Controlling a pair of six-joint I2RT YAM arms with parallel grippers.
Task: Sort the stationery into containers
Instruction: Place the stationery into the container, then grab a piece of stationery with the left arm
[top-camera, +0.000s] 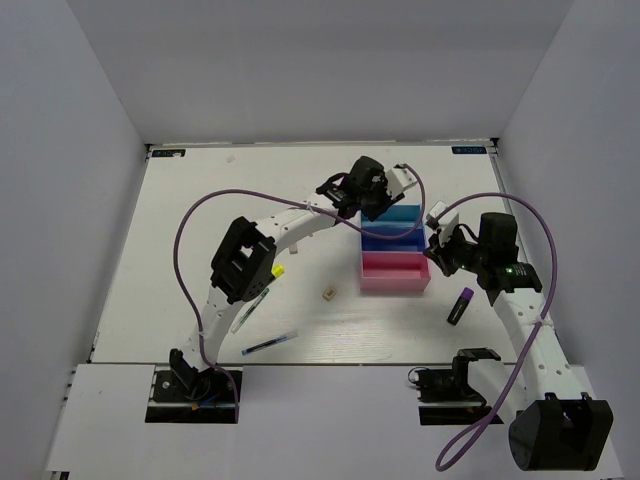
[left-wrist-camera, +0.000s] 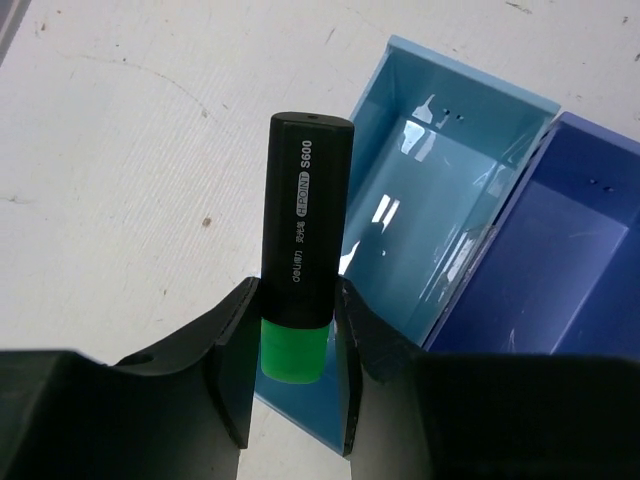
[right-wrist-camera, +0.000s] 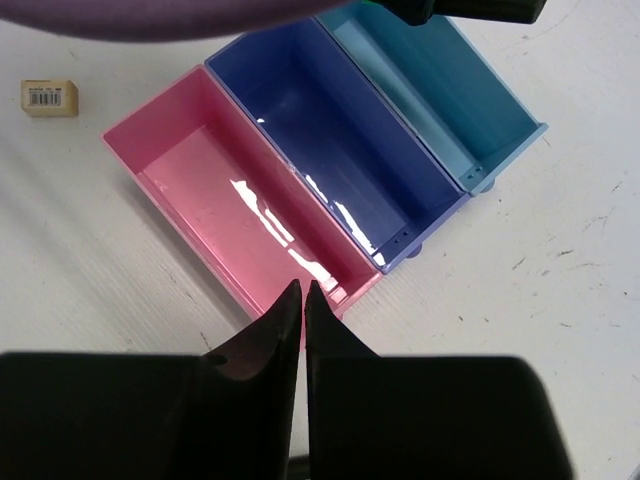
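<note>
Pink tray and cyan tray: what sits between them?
The dark blue tray, joined to the pink tray on one side and the cyan tray on the other; the right wrist view shows it plainly.

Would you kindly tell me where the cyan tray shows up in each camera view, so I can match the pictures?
Top external: the cyan tray is at centre, at the far end of the tray row.
Left wrist: upper middle, right of the green-capped marker clamped in the left gripper.
Right wrist: upper right.
Shared landmark: the dark blue tray adjoining it.
</note>
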